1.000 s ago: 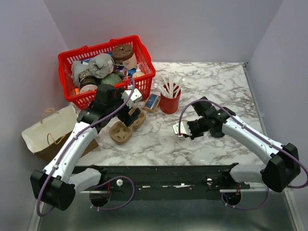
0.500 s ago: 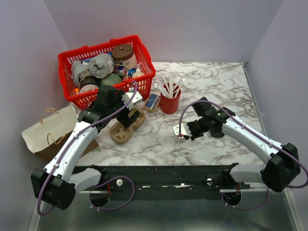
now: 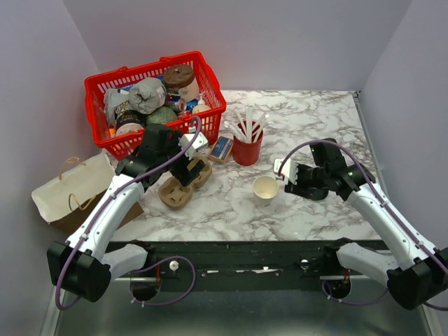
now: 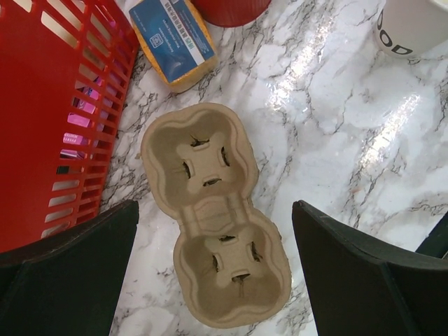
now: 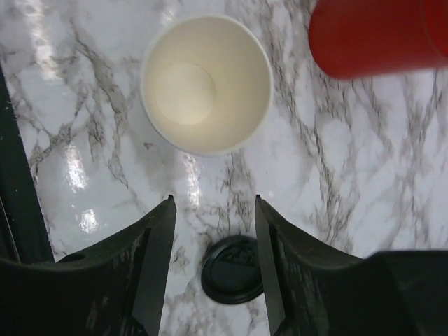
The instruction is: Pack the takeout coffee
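The takeout coffee cup (image 3: pixel 266 187), cream-white paper, stands upright on the marble with its top uncovered and looks empty inside (image 5: pixel 206 82). Its black lid (image 5: pixel 234 269) lies flat on the table, apart from the cup and below my right gripper (image 5: pixel 213 203). That gripper is open, holds nothing, and sits just right of the cup (image 3: pixel 283 171). A brown two-well pulp cup carrier (image 4: pixel 213 217) lies on the table left of the cup (image 3: pixel 180 187). My left gripper (image 4: pixel 215 210) hovers over it, wide open and empty (image 3: pixel 185 164).
A red cup (image 3: pixel 247 149) with white cutlery stands behind the coffee cup. A blue and yellow packet (image 3: pixel 222 148) lies beside it. The red basket (image 3: pixel 213 119) full of goods sits at the back left, and a brown paper bag (image 3: pixel 77 189) lies by the left edge.
My right gripper has opened, let go of the cup and drawn back to the right. The cup now stands alone. The left arm has barely moved.
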Robot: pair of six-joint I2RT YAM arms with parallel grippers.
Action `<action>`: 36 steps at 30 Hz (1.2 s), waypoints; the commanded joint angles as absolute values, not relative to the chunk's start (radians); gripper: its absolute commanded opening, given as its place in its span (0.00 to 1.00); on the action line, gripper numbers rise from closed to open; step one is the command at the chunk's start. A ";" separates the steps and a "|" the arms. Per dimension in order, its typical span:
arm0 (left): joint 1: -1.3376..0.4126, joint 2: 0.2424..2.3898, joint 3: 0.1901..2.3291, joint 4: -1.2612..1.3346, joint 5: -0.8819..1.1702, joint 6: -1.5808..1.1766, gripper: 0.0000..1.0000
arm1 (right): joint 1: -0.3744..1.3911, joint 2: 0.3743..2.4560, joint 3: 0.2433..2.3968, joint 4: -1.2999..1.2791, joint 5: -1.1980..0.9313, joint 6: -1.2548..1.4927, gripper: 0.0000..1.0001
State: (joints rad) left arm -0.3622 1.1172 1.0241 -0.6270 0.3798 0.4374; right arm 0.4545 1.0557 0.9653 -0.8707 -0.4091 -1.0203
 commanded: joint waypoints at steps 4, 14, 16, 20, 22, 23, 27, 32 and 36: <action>-0.365 1.131 1.025 -0.574 0.451 0.388 0.98 | 0.236 1.068 0.784 -0.870 -0.308 -0.805 0.58; -0.364 1.126 1.025 -0.555 0.468 0.359 0.98 | 0.133 1.160 0.704 -0.738 -0.267 -0.752 0.57; -0.364 1.123 1.023 -0.557 0.474 0.351 0.98 | 0.130 1.181 0.703 -0.723 -0.253 -0.752 0.56; -0.365 1.118 1.023 -0.557 0.476 0.347 0.98 | 0.123 1.210 0.704 -0.675 -0.212 -0.741 0.55; -0.364 1.120 1.023 -0.555 0.472 0.348 0.98 | 0.120 1.232 0.704 -0.663 -0.195 -0.739 0.55; -0.365 1.120 1.023 -0.554 0.472 0.350 0.99 | 0.118 1.239 0.704 -0.657 -0.187 -0.738 0.54; -0.364 1.120 1.019 -0.543 0.474 0.348 0.99 | 0.117 1.255 0.704 -0.643 -0.170 -0.747 0.52; -0.362 1.118 1.011 -0.532 0.477 0.339 0.99 | 0.118 1.290 0.701 -0.638 -0.157 -0.750 0.48; -0.364 1.114 1.006 -0.541 0.479 0.351 0.99 | 0.115 1.299 0.692 -0.630 -0.173 -0.762 0.46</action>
